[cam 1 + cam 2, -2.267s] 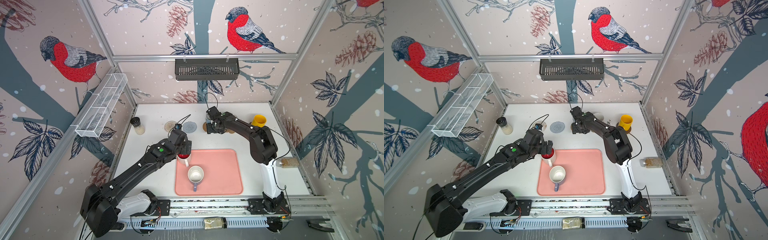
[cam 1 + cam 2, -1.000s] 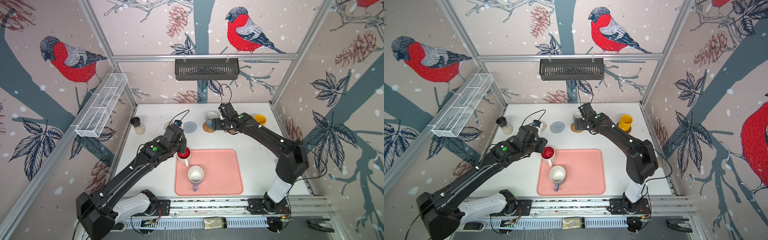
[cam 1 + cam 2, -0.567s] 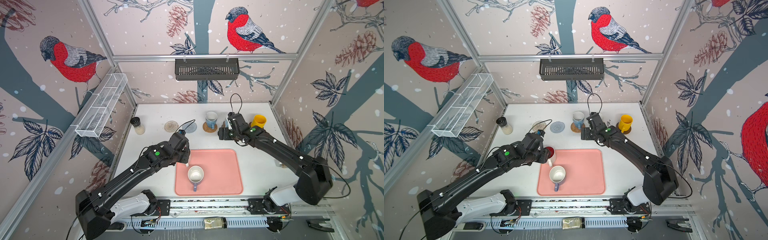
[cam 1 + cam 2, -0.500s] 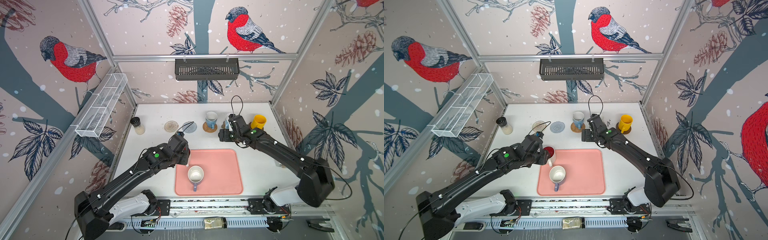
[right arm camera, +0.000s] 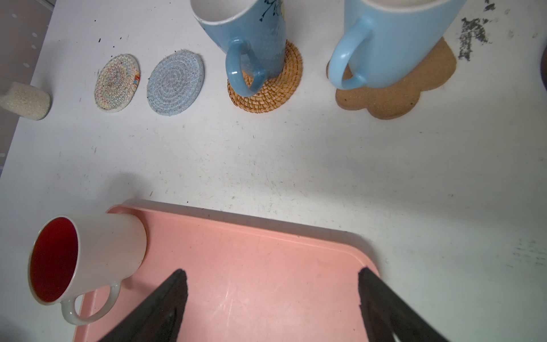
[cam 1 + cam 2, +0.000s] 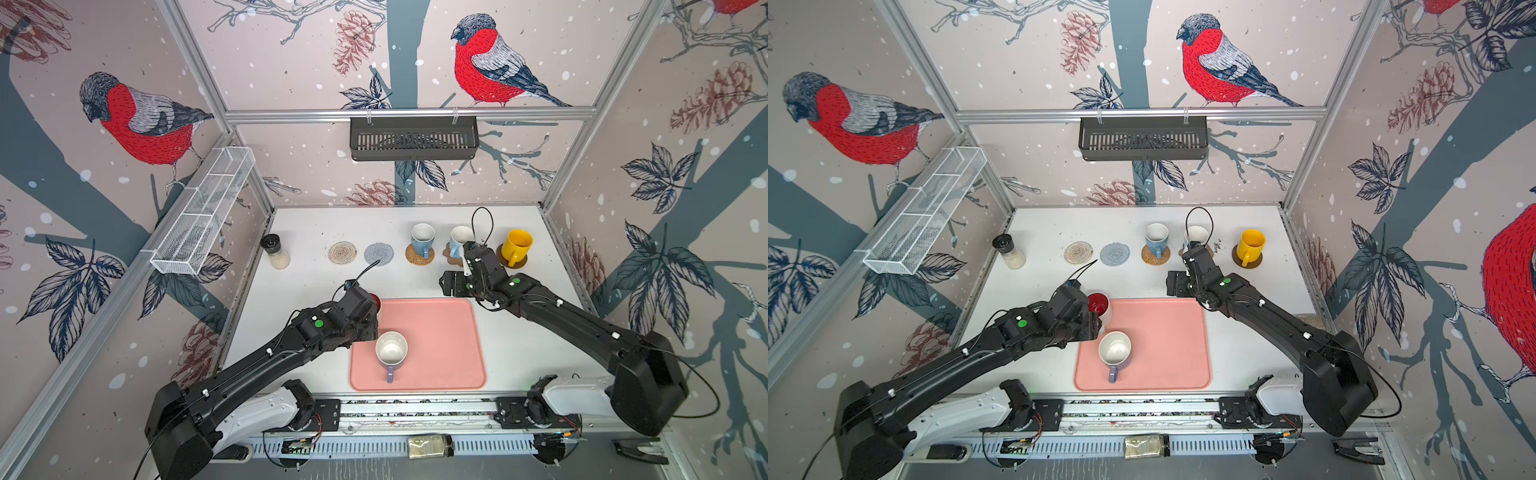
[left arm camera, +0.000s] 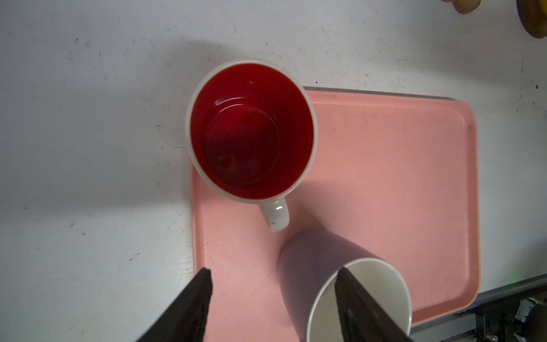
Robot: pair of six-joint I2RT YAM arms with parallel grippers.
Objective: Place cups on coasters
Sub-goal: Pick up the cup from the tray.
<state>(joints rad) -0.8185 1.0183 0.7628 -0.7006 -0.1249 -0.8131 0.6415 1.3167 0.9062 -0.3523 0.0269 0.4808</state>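
Left fingers [image 7: 189, 311] spread wide, holding nothing, just beside the red-lined mug [image 7: 251, 130] standing on the pink tray's [image 7: 399, 163] far left corner. Right fingers [image 5: 168, 305] gape wide and empty near the tray's far edge.

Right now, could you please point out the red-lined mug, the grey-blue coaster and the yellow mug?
Red-lined mug [image 7: 242, 139]: left wrist view, on its red floor.
Grey-blue coaster [image 5: 175, 83]: right wrist view, at the centre of its weave.
Yellow mug [image 6: 515, 251]: in a top view, on its outer wall.
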